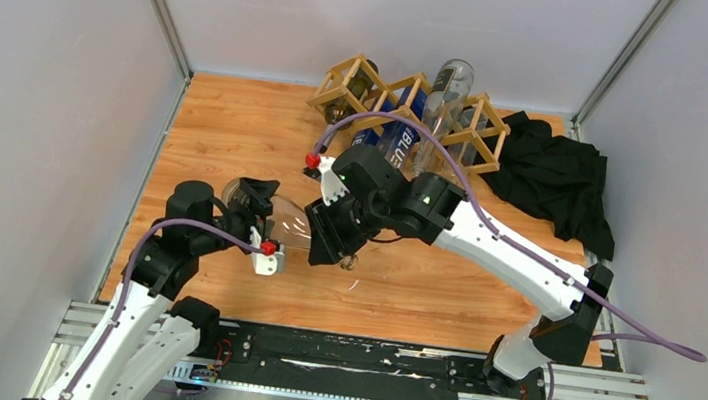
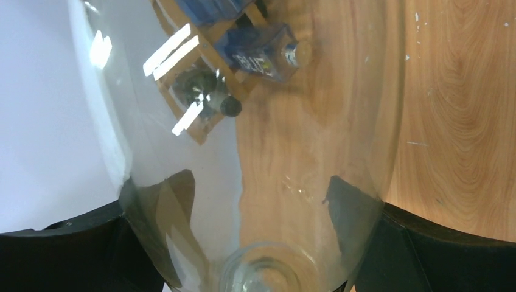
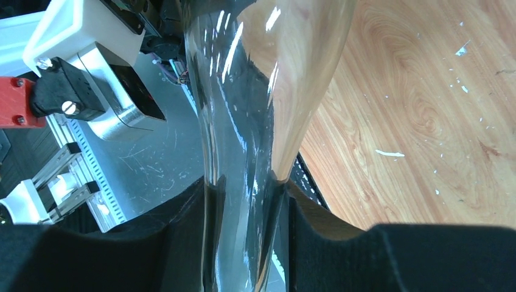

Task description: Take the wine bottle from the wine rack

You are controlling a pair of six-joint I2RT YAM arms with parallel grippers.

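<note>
A clear glass wine bottle (image 1: 289, 223) is held off the table at centre-left, lying roughly level between my two grippers and away from the wine rack (image 1: 411, 106) at the back. My right gripper (image 1: 340, 246) is shut on its narrow neck (image 3: 243, 152), with both black pads pressed against the glass. My left gripper (image 1: 254, 204) spans the wide body (image 2: 274, 152), its fingers (image 2: 420, 243) set against both sides. The light wooden rack (image 2: 207, 55) shows through the glass in the left wrist view.
The rack holds a blue-labelled bottle (image 1: 399, 137), a clear bottle (image 1: 450, 82) and a dark one (image 1: 345, 108). A black cloth (image 1: 559, 178) lies heaped at the back right. Grey walls enclose the wooden table (image 1: 238, 126) on three sides.
</note>
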